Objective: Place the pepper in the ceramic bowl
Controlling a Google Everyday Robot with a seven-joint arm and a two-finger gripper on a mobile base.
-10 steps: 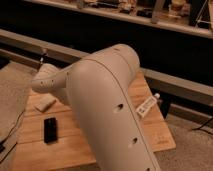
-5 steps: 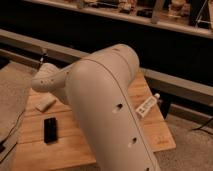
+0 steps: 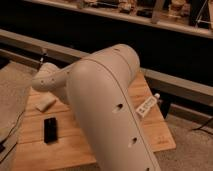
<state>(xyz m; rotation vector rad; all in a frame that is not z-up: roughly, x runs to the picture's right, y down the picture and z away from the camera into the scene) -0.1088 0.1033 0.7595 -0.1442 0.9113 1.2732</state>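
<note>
My large cream arm [image 3: 107, 107] fills the middle of the camera view and covers most of the wooden table [image 3: 75, 145]. The gripper does not show; it is hidden behind the arm or out of the frame. The arm's far link [image 3: 47, 80] reaches out over the table's left side. The orange pepper and the purple ceramic bowl are both out of sight.
A pale cream block [image 3: 45, 104] lies at the table's left. A black rectangular object [image 3: 50, 130] lies nearer the front left. A white tube-like item [image 3: 148, 106] lies at the table's right edge. A long dark rail and shelves run behind the table.
</note>
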